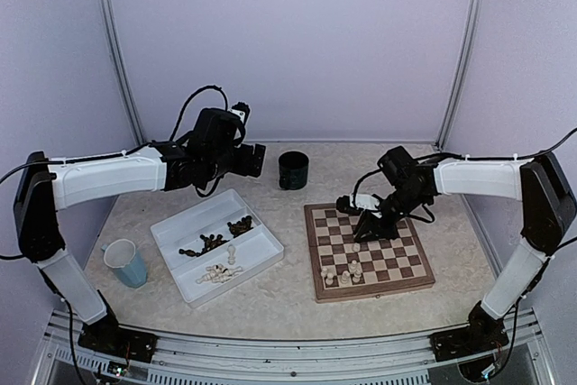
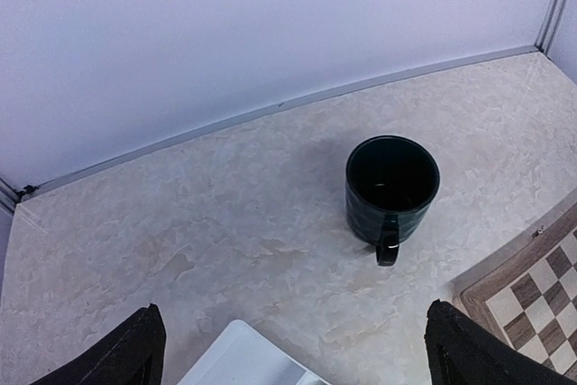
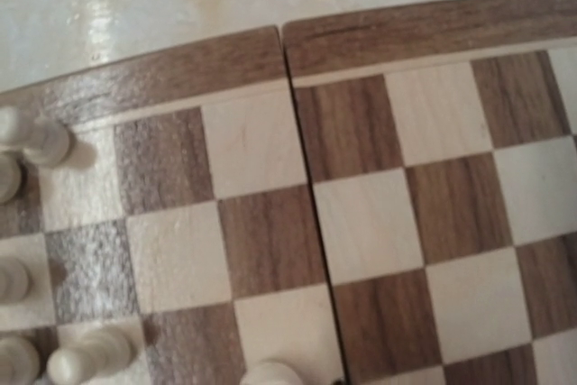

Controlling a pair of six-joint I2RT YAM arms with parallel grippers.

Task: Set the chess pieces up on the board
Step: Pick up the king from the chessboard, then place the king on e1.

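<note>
few cream pieces (image 1: pixel 343 274) stood lower left on the board (image 1: pixel 406 259); the rest lay in the tray (image 1: pixel 180 232). left gripper (image 2: pixel 293 331) gaped wide; whether the right gripper (image 1: pixel 365 232) held anything could not be told.

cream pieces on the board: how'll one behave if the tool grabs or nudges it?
Probably light: the cream pieces are no wider than the squares of the board. Likely tippy when nudged, since they stand tall on narrow bases. Their turned, rounded shape suggests a toppled one would roll and might slip from a pinch.
</note>
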